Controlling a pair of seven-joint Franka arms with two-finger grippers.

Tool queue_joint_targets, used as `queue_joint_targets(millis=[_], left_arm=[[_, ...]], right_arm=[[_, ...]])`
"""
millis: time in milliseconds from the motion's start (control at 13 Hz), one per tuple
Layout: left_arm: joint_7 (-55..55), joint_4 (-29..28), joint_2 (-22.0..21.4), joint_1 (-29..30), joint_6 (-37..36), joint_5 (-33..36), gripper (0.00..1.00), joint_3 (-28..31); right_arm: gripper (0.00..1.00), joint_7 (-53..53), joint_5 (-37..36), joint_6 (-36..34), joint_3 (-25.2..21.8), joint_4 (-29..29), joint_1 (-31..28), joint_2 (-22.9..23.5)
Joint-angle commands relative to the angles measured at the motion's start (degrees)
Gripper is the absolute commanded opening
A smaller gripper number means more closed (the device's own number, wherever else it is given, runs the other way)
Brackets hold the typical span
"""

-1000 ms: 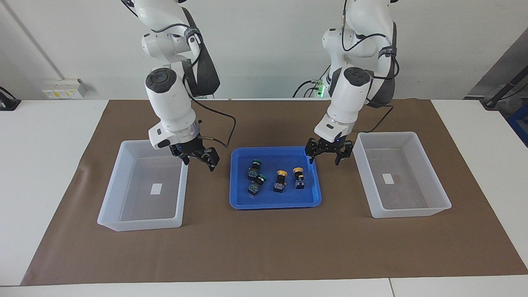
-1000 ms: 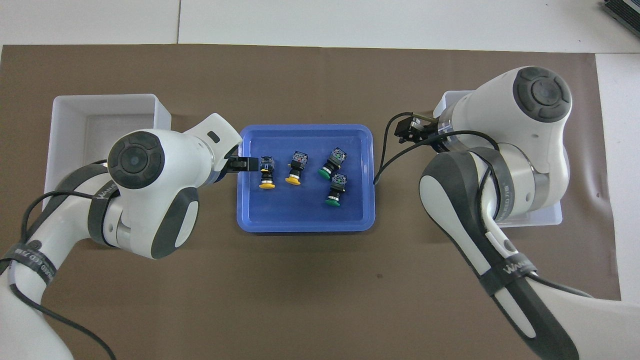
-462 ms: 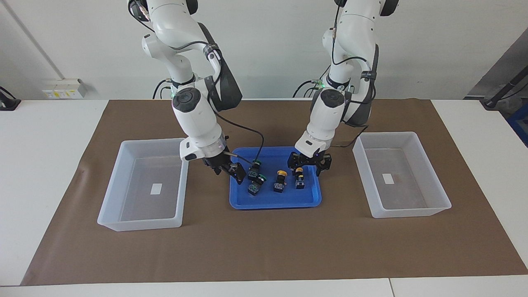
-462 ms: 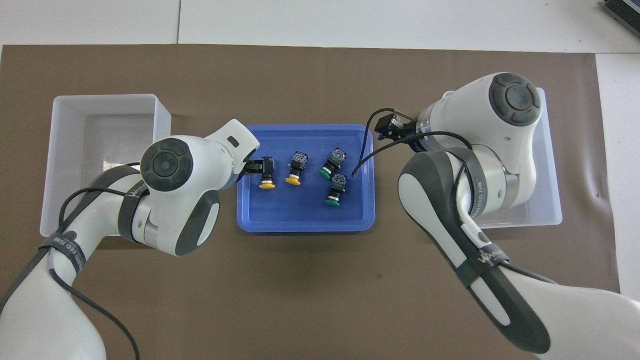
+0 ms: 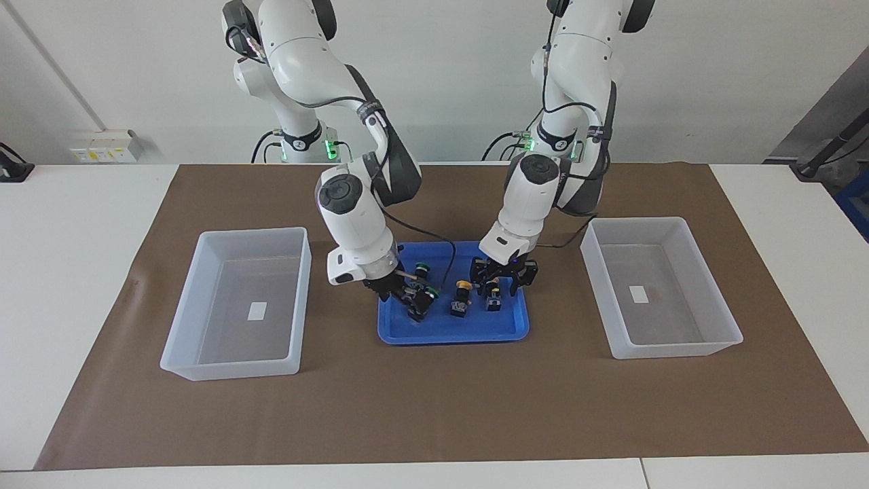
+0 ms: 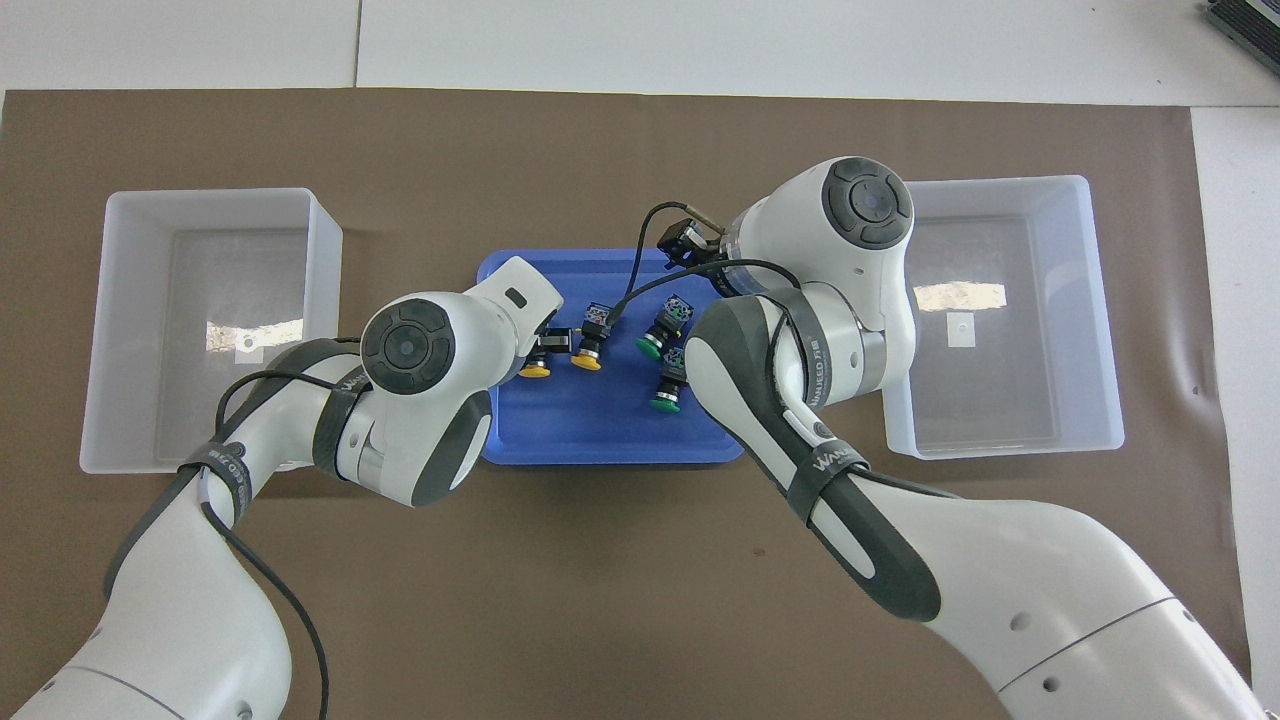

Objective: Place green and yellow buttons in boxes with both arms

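Both grippers' fingers (image 5: pixel 490 283) apart

White desk (image 5: pixel 81 224), seam near its front edge. Brown mat (image 5: pixel 434 401) spread over the middle, slightly creased at one end. Plain white wall (image 5: pixel 434 81) above. Socket strip (image 5: pixel 105 146) on wall, low. Black stand (image 5: pixel 825 153) and grey panel at one corner. Even, soft light.

Blue tray (image 5: pixel 516 331) on brown mat (image 5: pixel 434 407)
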Motion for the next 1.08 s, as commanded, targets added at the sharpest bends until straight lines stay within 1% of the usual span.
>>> queue_joint_targets(millis=[0, 77, 154, 231, 385, 538, 692, 769, 1000], left_arm=[[-2.08, 0.64, 1.23, -1.48, 2.15, 0.58, 0.34, 0.77], [-1.99, 0.63, 1.40, -1.40, 2.33, 0.49, 0.21, 0.77], [-2.08, 0.63, 1.66, -1.40, 2.25, 0.49, 0.04, 0.77], [-2.17, 0.90, 1.58, -1.40, 1.29, 0.49, 0.00, 0.86], [-2.96, 1.16, 0.79, -1.05, 0.14, 0.49, 0.00, 0.95], [-2.52, 1.07, -2.19, 0.70, -1.08, 0.49, 0.00, 1.03], [-2.08, 1.07, -5.44, 3.60, -3.63, 0.49, 0.00, 1.12], [-2.08, 1.07, -6.67, 5.44, -4.34, 0.58, 0.00, 1.12], [-1.82, 1.25, -8.87, 10.10, -4.43, 0.58, 0.00, 1.21]], right_arm=[[1.00, 0.47, 3.50, 0.23, 1.23, 0.91, 0.22, 1.21], [1.00, 0.47, 3.60, 0.58, 1.24, 1.08, 0.31, 1.39], [1.00, 0.39, 3.69, 0.76, 1.24, 1.00, 0.31, 1.48], [1.00, 0.21, 4.04, 0.85, 1.24, 0.91, 0.31, 1.74], [1.00, -0.67, 4.39, 1.72, 1.24, 0.56, 0.32, 2.62], [1.00, -0.93, 4.39, 4.08, 1.33, -0.84, 0.84, 3.15], [1.00, -0.93, 4.48, 4.45, 1.33, -1.90, 1.37, 3.15], [0.95, -1.11, 4.39, 4.71, 1.33, -2.95, 1.46, 3.06], [0.62, -1.55, 4.48, 4.98, 1.33, -3.66, 1.54, 2.89]])
